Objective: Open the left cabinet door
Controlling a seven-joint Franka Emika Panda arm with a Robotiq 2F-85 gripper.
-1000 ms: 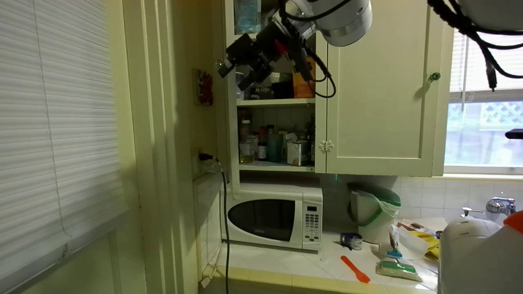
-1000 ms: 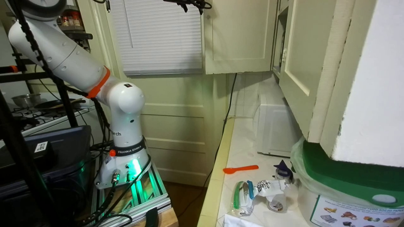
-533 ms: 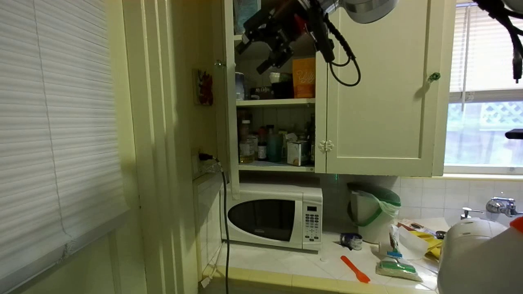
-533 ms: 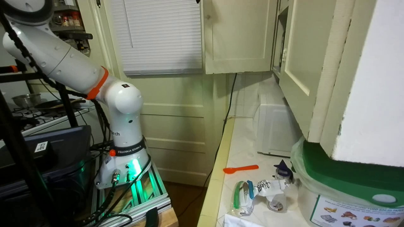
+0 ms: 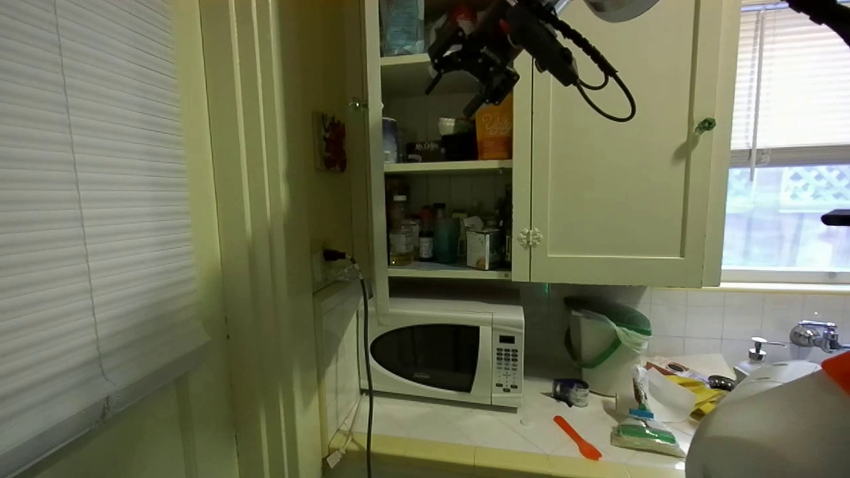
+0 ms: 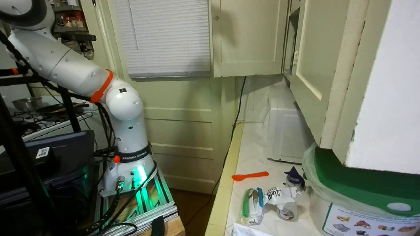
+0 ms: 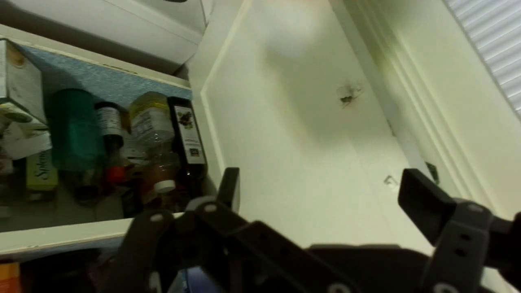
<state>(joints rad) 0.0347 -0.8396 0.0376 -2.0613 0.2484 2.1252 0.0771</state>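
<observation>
Left door [image 6: 249, 39] stands open in both exterior views, left of the shelves [image 5: 448, 166]; gripper [image 5: 452, 99], spread wide, hangs in front of those shelves, apart from the door; the door's inner face shows in the gripper's gap in the wrist view; wider door [image 5: 611, 159] closed; bottles [image 7: 152, 122] and boxes [image 7: 22, 77] on lower shelf [image 5: 445, 273]; microwave [image 5: 425, 355] below, on counter [image 5: 478, 425]; orange spatula [image 5: 576, 438] there too

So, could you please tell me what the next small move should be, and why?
I would probably ease the pincer back, away from the shelves, without touching the left cabinet door. That door already stands swung well out, leaving the shelves exposed, and the pincer is open with nothing gripped, so more pulling seems unnecessary.
</observation>
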